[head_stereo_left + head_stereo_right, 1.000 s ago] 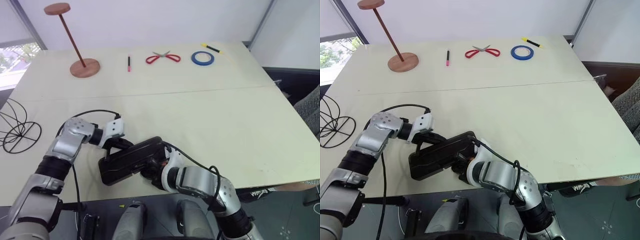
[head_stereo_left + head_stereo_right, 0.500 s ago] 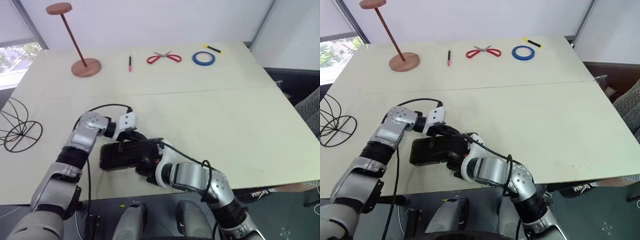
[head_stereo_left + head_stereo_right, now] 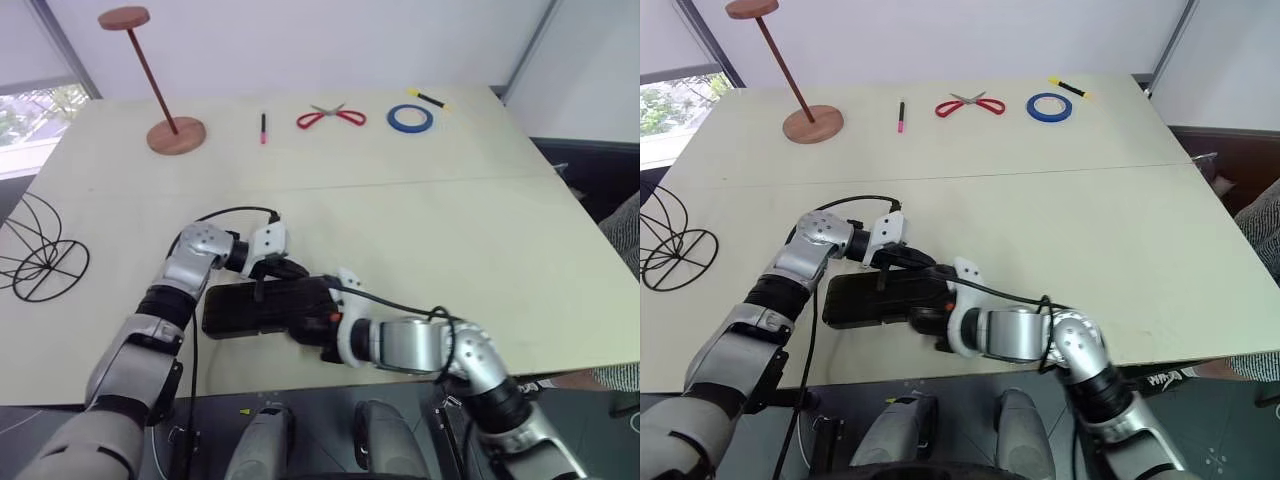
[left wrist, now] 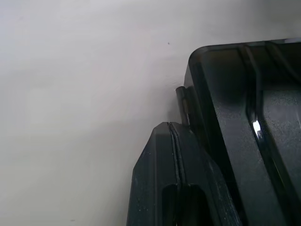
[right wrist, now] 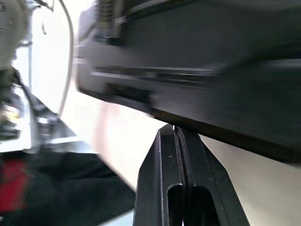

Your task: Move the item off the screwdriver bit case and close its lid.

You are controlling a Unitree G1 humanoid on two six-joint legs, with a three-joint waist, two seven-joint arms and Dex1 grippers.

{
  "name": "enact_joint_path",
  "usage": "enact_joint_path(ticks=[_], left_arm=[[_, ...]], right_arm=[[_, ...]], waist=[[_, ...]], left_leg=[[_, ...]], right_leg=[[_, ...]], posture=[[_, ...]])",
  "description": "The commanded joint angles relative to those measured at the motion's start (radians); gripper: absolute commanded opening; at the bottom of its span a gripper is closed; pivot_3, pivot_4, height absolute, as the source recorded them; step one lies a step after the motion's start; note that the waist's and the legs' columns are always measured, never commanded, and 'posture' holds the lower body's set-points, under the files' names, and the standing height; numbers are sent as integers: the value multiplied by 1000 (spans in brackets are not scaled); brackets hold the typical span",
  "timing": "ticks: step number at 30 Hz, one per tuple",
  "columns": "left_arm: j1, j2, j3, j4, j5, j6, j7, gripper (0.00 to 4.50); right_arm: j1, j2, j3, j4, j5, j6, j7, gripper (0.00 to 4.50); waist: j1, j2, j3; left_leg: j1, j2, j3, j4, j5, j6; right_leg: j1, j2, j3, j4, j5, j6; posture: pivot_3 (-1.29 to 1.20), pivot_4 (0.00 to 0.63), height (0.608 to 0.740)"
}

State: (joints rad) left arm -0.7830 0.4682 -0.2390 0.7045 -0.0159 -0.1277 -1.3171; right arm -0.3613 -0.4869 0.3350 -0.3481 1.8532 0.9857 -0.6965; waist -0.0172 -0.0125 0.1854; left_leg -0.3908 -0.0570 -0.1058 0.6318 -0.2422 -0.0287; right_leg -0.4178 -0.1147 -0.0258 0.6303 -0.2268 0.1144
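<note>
Looking rigid and slick, the case (image 3: 262, 308) wants pressing on its flat lid (image 3: 880, 297); both grippers (image 3: 285, 270) (image 3: 322, 325) are clenched empty.

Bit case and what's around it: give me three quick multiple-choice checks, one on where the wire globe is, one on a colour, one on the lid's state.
1. Where is the wire globe?
A. on the case
B. on the table's left edge, apart from the case
C. beside the scissors

2. What colour is the tape roll?
A. blue
B. red
C. green

3. How is the lid of the bit case?
A. standing upright
B. removed
C. lying flat on the case

Answers: 1 B, the globe sits far left of the case. 2 A, the ring beside the scissors is blue. 3 C, the case looks like one flat dark slab between both grippers.
</note>
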Motion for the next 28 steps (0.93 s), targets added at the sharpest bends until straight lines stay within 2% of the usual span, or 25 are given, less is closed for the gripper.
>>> enact_joint_path(ticks=[1, 3, 5, 8, 11, 16, 19, 21, 28], left_arm=[[1, 50, 74, 41, 10, -18, 127, 0], [-3, 53, 136, 25, -29, 11, 200, 0], [-8, 47, 239, -62, -133, 159, 259, 0], [13, 49, 320, -193, -214, 304, 322, 0], [119, 81, 411, -480, -331, 516, 384, 0], [378, 147, 505, -944, -532, 844, 462, 0], [542, 164, 584, -1148, -646, 965, 519, 0], [616, 166, 616, -1221, -686, 995, 551, 0], [767, 147, 672, -1345, -782, 1015, 647, 0]], right_arm=[[-45, -123, -110, -108, -24, 62, 207, 23], [-63, -204, -149, -135, -87, 91, 333, 23], [-93, -287, -195, -176, -185, 110, 498, 23], [-110, -372, -215, -229, -384, 74, 711, 23], [-126, -476, -232, -236, -641, -28, 915, 23], [-94, -574, -299, -213, -841, -151, 1177, 23], [-35, -613, -353, -221, -909, -201, 1285, 23], [-6, -616, -383, -221, -938, -223, 1329, 23], [-1, -568, -428, -180, -999, -249, 1398, 23]], waist=[[-2, 0, 0], [-2, 0, 0], [2, -2, 1], [4, -3, 2], [-2, -2, 2], [-1, -1, 3], [8, -1, 3], [13, -2, 3], [24, -1, 3]], left_leg=[[0, 0, 0, 0, 0, 0], [0, 1, 0, 0, 0, 0], [-2, 0, 0, 0, 0, 1], [-9, 0, -1, 3, 0, 1], [-17, 0, -2, 13, -5, 8], [-17, 1, -2, 14, -6, 9], [-17, 1, -2, 14, -6, 9], [-17, 1, -2, 14, -6, 9], [-17, 1, -1, 15, -6, 8]], right_leg=[[0, 0, 0, 0, 0, 0], [-1, 1, 0, 0, 0, 0], [-1, 1, -1, -1, 0, 0], [-5, 0, -4, -2, 0, 0], [-9, 0, -5, 0, 0, 1], [-9, -1, -3, -1, 1, 1], [-9, -1, -3, -1, 0, 1], [-8, -2, -3, -2, 0, 1], [-8, -3, -3, -3, -2, -3]], posture=[[0, 150, 740], [0, 150, 740], [0, 150, 740], [0, 150, 740], [0, 150, 740], [0, 150, 740], [0, 150, 740], [0, 150, 740], [0, 150, 740]])
